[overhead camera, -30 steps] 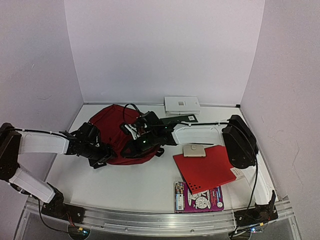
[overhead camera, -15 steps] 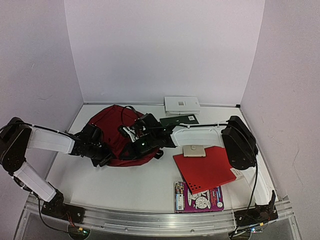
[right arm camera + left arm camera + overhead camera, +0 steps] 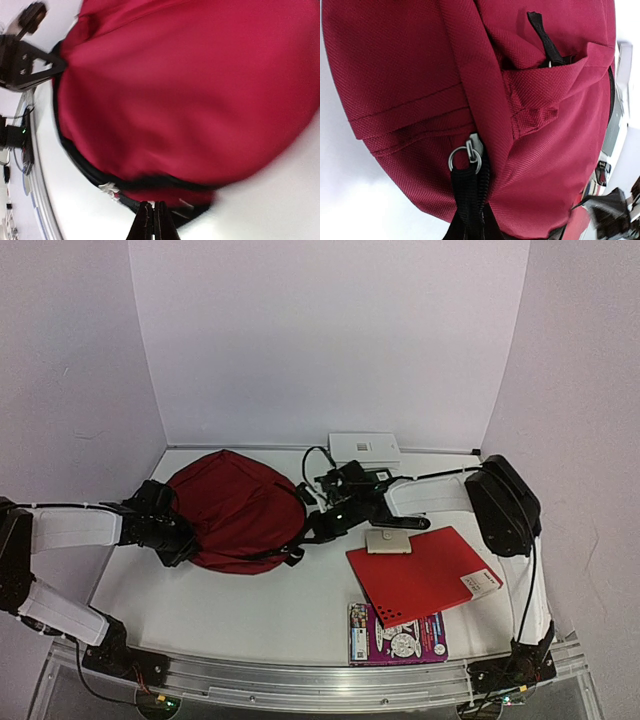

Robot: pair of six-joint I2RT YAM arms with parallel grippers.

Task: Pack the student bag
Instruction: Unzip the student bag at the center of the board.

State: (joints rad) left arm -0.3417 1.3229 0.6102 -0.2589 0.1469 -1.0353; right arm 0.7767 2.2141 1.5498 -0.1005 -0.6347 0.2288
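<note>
The bag (image 3: 235,510) lies lengthwise between the grippers: the left gripper (image 3: 183,544) at its left end nips the strap (image 3: 470,200); the right gripper (image 3: 314,532), pressed shut, is at its right end.

The student bag (image 3: 410,65) is coarse, matt woven cloth. Its black strap (image 3: 469,200) is ribbed webbing, hung from a shiny metal ring (image 3: 451,159). The table (image 3: 250,610) looks smooth, matt white, and the red folder (image 3: 420,575) smooth.

High fixed view looking down, both wrist views close against the student bag (image 3: 235,510)
</note>
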